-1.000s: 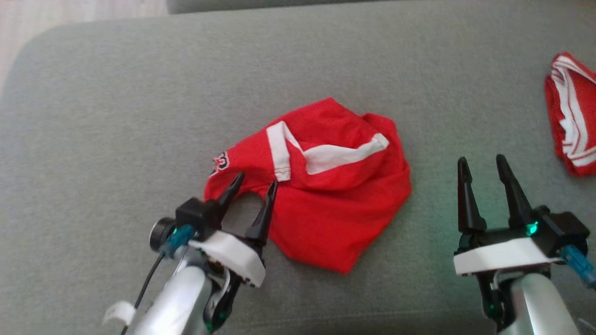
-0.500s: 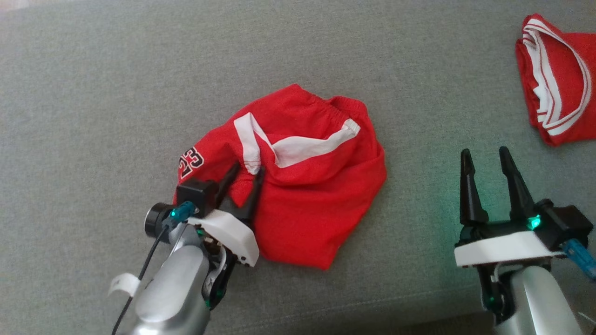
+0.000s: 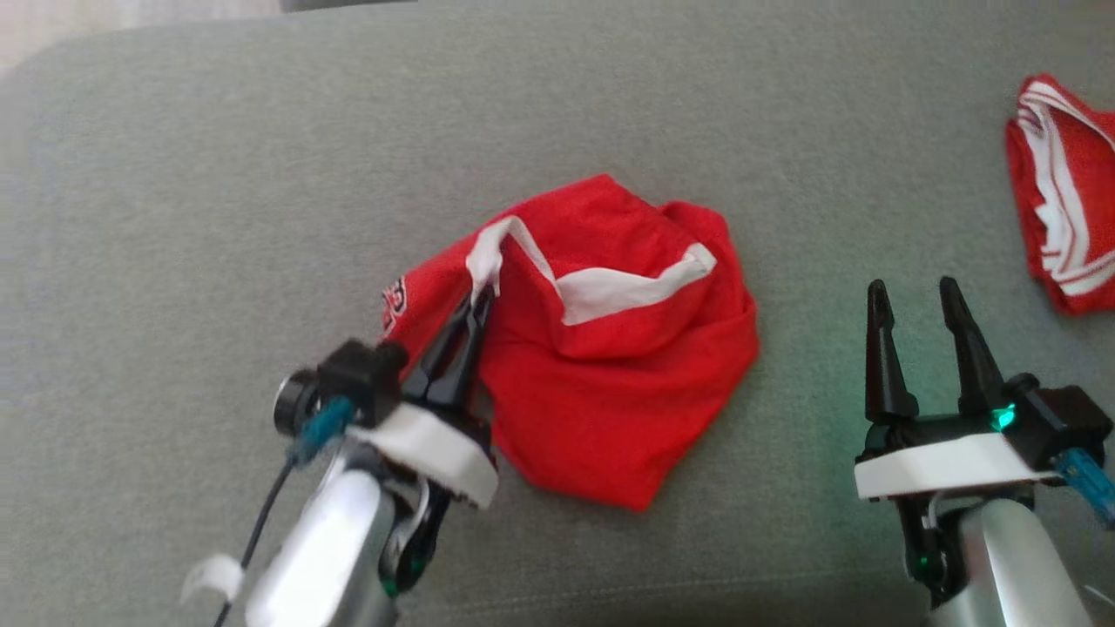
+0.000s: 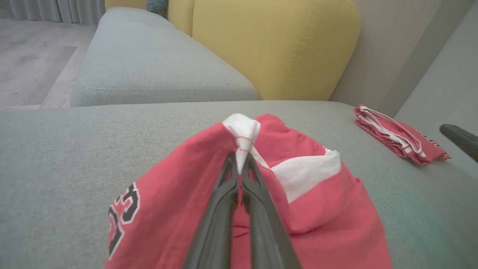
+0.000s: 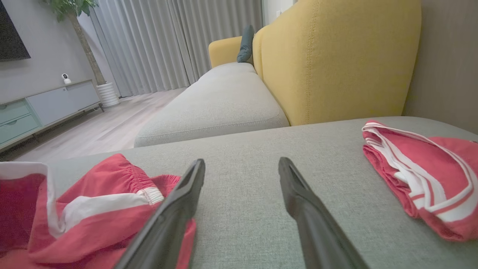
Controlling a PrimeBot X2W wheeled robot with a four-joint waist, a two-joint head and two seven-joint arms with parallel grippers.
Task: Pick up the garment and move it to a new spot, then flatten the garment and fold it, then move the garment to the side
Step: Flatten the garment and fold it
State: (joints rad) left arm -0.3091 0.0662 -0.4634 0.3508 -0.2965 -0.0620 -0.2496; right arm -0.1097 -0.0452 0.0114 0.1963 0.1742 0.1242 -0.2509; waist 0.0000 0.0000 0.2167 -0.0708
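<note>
- The left gripper [image 3: 479,303] has its jaws pinched shut on the white trim [image 3: 484,259] of the red garment [image 3: 610,392]. A second ago they stood wide apart at that edge.
- The trim now peaks up at the fingertips, while the rest lies crumpled mid-cushion.
- The right gripper [image 3: 911,289] hangs gaping and holds nothing, as before.
- Bare grey cushion [image 3: 218,200] stretches away to the left. A folded red bundle [image 3: 1058,226] lies near the right edge.

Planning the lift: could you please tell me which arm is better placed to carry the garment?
Left. The left gripper is shut on the white trim of the garment; the right gripper stands open over bare cushion beside it.
</note>
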